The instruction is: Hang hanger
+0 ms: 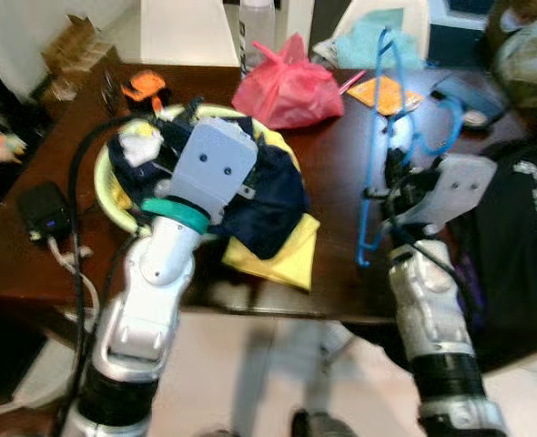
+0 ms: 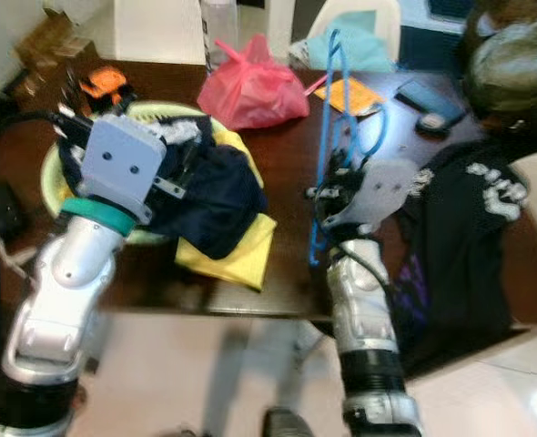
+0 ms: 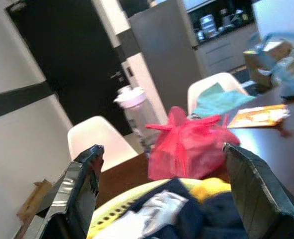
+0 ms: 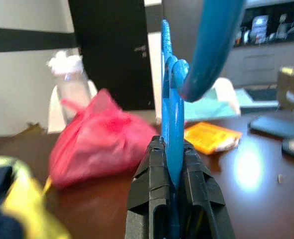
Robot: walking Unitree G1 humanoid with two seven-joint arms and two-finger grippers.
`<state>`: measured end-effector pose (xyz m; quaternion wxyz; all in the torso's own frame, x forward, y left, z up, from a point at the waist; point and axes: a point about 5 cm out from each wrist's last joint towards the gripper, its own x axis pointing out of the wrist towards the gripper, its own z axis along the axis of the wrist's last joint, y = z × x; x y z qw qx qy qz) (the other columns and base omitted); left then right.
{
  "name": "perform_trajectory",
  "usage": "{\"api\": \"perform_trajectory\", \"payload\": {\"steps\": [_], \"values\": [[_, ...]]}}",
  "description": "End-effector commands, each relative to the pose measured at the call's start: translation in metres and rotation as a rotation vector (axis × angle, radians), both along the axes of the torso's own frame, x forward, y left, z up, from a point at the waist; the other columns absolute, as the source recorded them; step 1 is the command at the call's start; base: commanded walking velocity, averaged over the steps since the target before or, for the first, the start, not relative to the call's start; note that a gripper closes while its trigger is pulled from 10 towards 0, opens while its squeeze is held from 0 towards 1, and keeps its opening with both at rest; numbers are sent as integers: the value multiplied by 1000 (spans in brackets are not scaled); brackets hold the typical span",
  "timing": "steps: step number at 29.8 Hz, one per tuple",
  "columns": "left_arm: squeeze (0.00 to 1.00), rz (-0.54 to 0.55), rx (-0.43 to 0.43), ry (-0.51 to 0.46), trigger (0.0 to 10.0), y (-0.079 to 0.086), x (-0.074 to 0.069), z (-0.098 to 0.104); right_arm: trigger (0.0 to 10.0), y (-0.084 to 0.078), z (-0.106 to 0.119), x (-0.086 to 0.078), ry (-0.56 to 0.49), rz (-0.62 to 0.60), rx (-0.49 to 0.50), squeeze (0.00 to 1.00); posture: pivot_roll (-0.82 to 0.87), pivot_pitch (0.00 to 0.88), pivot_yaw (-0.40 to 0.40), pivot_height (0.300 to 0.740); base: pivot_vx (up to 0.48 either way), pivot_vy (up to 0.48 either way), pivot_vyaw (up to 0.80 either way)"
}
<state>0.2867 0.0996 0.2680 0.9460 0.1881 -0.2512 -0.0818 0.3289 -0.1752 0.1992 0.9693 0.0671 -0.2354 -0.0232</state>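
Right wrist view gives us the right gripper (image 4: 173,164), its black fingers pinching the thin blue plastic hanger (image 4: 168,99) upright above the dark wooden table (image 1: 337,182). Our left gripper (image 3: 162,199), fingers spread wide, hovers over the pale green basin (image 1: 105,187) of navy and yellow clothes (image 1: 268,205). Beyond sits a knotted pink plastic bag (image 1: 287,86).

Blue hanger (image 4: 170,99) in right tool (image 4: 173,164)
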Motion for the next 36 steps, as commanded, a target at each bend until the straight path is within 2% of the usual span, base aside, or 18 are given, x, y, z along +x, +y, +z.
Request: {"api": "perform_trajectory", "payload": {"steps": [1,3,6,8,10,11,13,14,17,19,23,25,26,27,28,35,36], "values": [[0,14,-28,46,10000,7,2,-5,10000,1,0,0,3,-7,-4,0,52,62,19,740,480,0,0],[0,-9,-48,131,10000,7,4,-15,10000,-4,-12,0,52,-31,-20,0,51,66,20,740,231,0,0],[0,-21,-51,174,10000,7,3,-21,10000,-6,-16,-1,68,-35,-25,0,49,69,21,740,0,0,0],[0,-1,-78,281,10000,14,2,-35,10000,-7,-20,-3,86,-32,-29,0,49,75,21,740,0,0,0],[0,32,-86,444,10000,26,1,-53,10000,-7,-22,-4,94,-30,-30,0,56,81,16,740,0,0,0],[0,32,-86,444,10000,26,1,-53,10000,-7,-22,-4,94,-30,-30,0,56,81,16,740,0,0,0],[0,18,-31,552,10000,38,-7,-63,10000,-6,-23,-5,100,-23,-35,0,61,88,11,740,0,0,0],[0,-3,0,574,10000,39,-11,-64,10000,-5,-23,-5,102,-20,-38,0,65,89,9,740,0,0,0],[0,-68,47,564,10000,41,-24,-58,10000,-5,-23,-4,105,-14,-41,0,71,93,7,740,0,0,0],[0,-70,73,547,10000,46,-36,-52,10000,-4,-24,-4,109,-7,-42,0,85,102,0,740,0,0,0],[0,-61,76,546,10000,49,-38,-50,10000,-3,-24,-3,111,-3,-43,0,85,102,0,740,0,0,0],[0,55,113,505,10000,61,-41,-44,10000,0,-25,-3,118,15,-46,0,99,114,-11,740,0,0,0],[0,55,113,505,10000,61,-41,-44,10000,0,-25,-3,118,15,-46,0,99,114,-11,740,0,0,0],[0,147,93,471,10000,69,-39,-41,10000,3,-26,-3,122,26,-48,0,101,114,-12,740,0,0,0],[0,247,13,464,10000,79,-37,-40,10000,5,-26,-2,125,36,-50,0,105,115,-19,740,0,0,0],[0,247,13,464,10000,79,-37,-40,10000,5,-26,-2,125,36,-50,0,105,115,-19,740,0,0,0],[0,305,-48,468,10000,84,-35,-40,10000,6,-26,-2,127,41,-50,0,105,115,-19,740,0,0,0]]}}
